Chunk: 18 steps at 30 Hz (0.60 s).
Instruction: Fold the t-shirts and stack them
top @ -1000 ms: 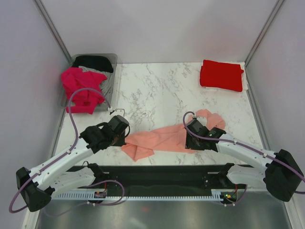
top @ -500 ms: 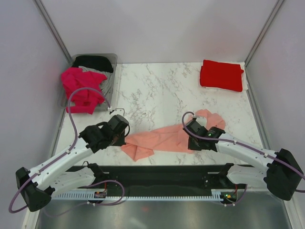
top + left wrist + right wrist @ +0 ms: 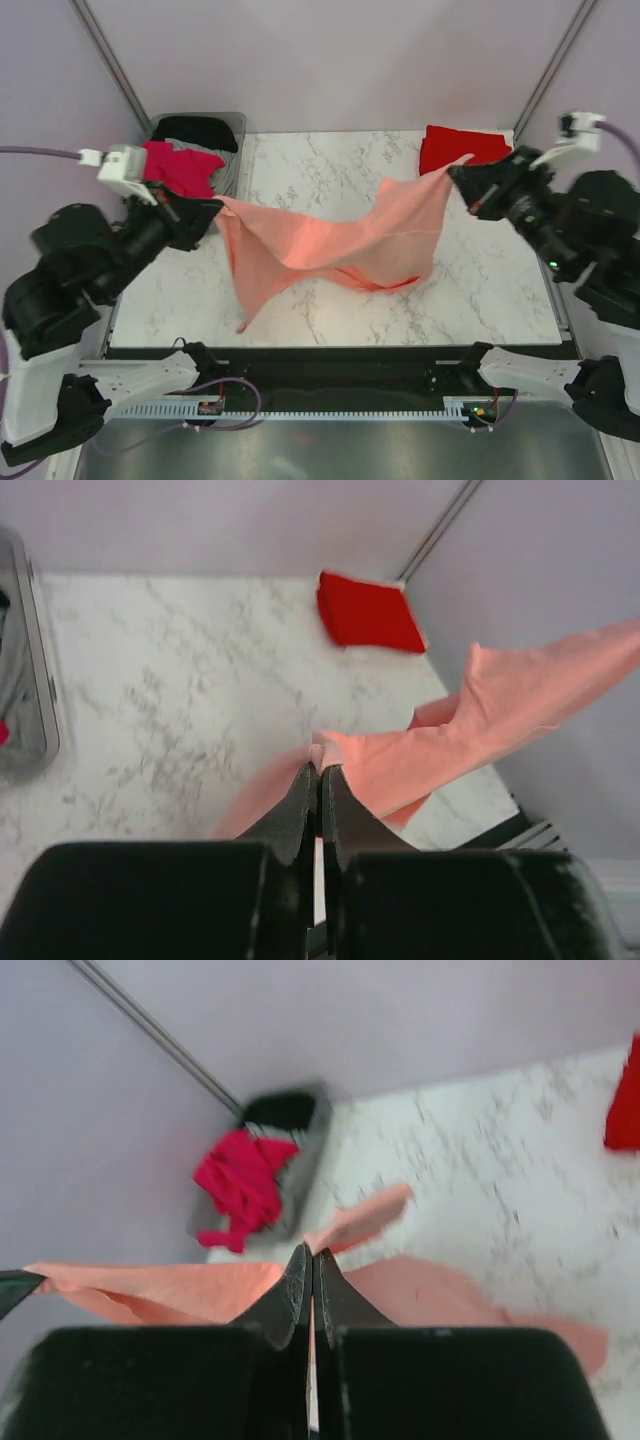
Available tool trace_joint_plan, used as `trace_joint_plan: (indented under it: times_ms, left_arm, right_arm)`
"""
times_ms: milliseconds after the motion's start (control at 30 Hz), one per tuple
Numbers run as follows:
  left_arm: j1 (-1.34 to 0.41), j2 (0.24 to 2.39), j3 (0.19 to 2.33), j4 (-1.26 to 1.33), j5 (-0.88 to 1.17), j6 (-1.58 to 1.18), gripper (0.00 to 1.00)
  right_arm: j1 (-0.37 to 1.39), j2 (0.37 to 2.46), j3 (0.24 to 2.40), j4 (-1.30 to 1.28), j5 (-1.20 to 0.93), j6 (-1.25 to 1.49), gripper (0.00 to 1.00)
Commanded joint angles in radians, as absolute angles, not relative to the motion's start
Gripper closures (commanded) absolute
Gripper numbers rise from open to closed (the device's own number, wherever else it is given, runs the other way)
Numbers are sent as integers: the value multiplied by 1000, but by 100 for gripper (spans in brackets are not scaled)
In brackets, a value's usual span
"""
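On the marble bench [image 3: 330, 190] the pink shirt [image 3: 330, 240] no longer lies in a crumpled strip near the front edge as it did a second ago. It now hangs in the air, spread wide between the two arms. Both arms have risen from low over the bench to high at either side. The shirt is plain salmon cloth. It is slack along its top edge, sags in the middle, and has a loose tail drooping at the left. Whether its lowest folds touch the bench cannot be told.

The grey bin [image 3: 236, 150] stays at the far left corner. The magenta shirt [image 3: 185, 165] is heaped over its near edge, now partly hidden behind the left arm, and the black shirt [image 3: 195, 130] lies at the back. The red shirt [image 3: 465, 150] remains folded flat at the far right corner.

The left hand [image 3: 208, 207] is clenched on the pink shirt's left corner, as it was before. The right hand [image 3: 463, 178], parted a second ago, is now pinched tight on the shirt's right corner, just in front of the red shirt.
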State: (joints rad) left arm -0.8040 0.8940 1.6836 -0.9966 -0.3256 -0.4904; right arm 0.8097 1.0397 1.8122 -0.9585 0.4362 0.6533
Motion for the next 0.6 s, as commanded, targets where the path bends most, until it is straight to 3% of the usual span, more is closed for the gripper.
trace_joint_plan:
  times_ms: [0, 100, 233, 367, 567]
  left_arm:
    - [-801, 882, 1860, -916, -262, -299, 98]
    - [-799, 885, 1978, -879, -259, -250, 98]
    - [-801, 873, 2062, -847, -241, -219, 98]
    - [-799, 818, 2037, -775, -143, -199, 98]
    - [-801, 744, 1929, -640, -74, -103, 98]
  right_arm:
    - [813, 1037, 2015, -991, 480, 485, 100]
    - [813, 993, 2124, -911, 477, 417, 100]
    - [815, 879, 2086, -764, 453, 348, 100]
    - [813, 758, 2011, -614, 287, 240, 100]
    - [795, 738, 2022, -487, 184, 108, 100]
